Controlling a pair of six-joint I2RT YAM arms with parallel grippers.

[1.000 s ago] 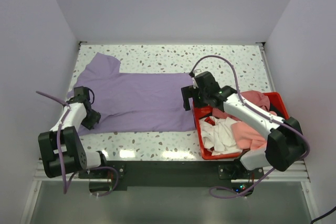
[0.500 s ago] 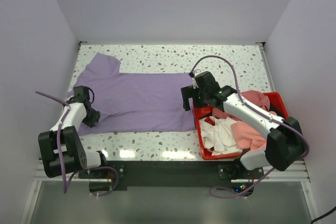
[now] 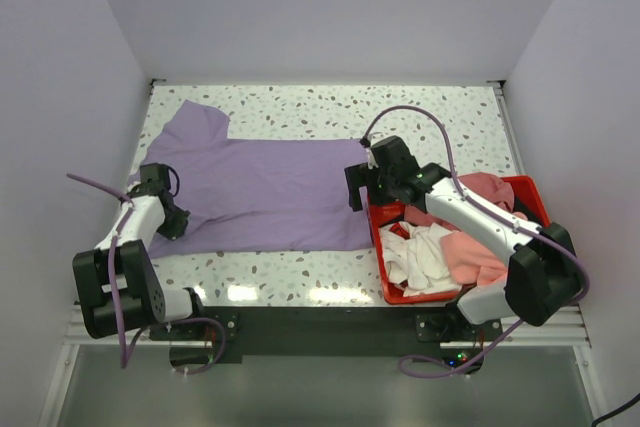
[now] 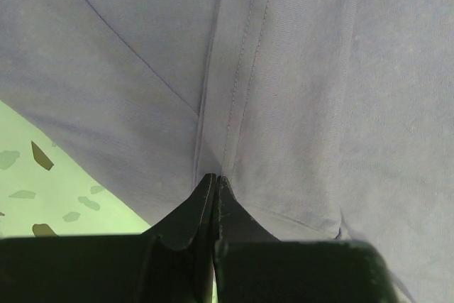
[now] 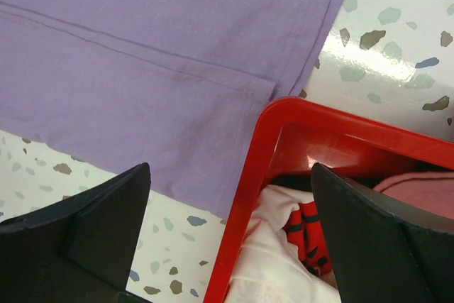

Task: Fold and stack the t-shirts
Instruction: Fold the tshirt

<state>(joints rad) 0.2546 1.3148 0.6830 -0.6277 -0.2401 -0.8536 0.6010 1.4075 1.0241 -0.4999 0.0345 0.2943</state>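
Gripping the lavender t-shirt (image 3: 270, 192) at its near-left part, close to the left edge of the table (image 3: 420, 112), the left gripper (image 4: 215, 179) has its jaws pressed together. A stitched seam and several creases run straight into the tips. This looks like a thin pinch of cloth, though how much fabric sits between the jaws cannot be seen.

The shirt lies with its near side already folded in, across the left and middle of the table, its hem reaching the red bin (image 5: 255, 154) at the near right corner. The right gripper (image 3: 358, 197) hangs with its jaws wide apart and nothing in them. It is poised above the hem's near corner, right where that corner meets the bin's rim.

The step in hand appears to be taking hold of the shirt after its first fold. The left end is caught and the right end is not yet. The next move likely calls for the right gripper to come down on the hem alone, clear of the red rim, and close. Then both ends can lift together and fold evenly.

The left arm covers the near sleeve in the top view. The bin holds a white shirt (image 3: 425, 252), a salmon pink shirt (image 3: 475, 257) and a dusty rose shirt (image 3: 480, 187), all tangled and partly under the right arm. How many lie there is hard to tell.
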